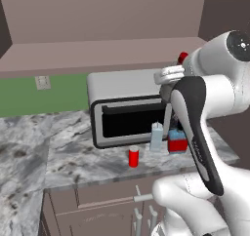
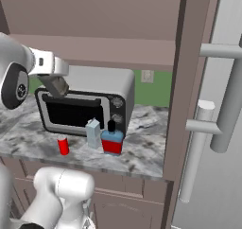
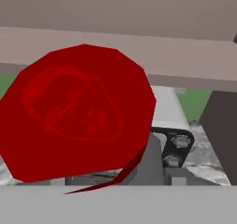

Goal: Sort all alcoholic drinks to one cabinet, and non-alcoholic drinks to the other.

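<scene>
The pincer (image 2: 53, 79) hangs in front of the microwave's (image 2: 85, 98) top edge, pinching the slim grey bottle (image 2: 57, 87), whose red cap (image 3: 78, 112) sits close against the hand camera. Judged step: carrying the first alcoholic drink up to a cabinet.

The next move calls for a lift into the wall cabinet (image 2: 94, 15) overhead, whose front appears open.

Below the pincer, on the counter (image 2: 142, 157):
- the red can (image 2: 63, 146), almost directly beneath;
- the pale-blue container (image 2: 93, 132), to its right;
- the squat blue-topped bottle (image 2: 112, 140), touching or just beside that container.

Well right of the pincer stands a tall brown panel (image 2: 182, 95). The microwave, close behind the bottle, limits the swing.
</scene>
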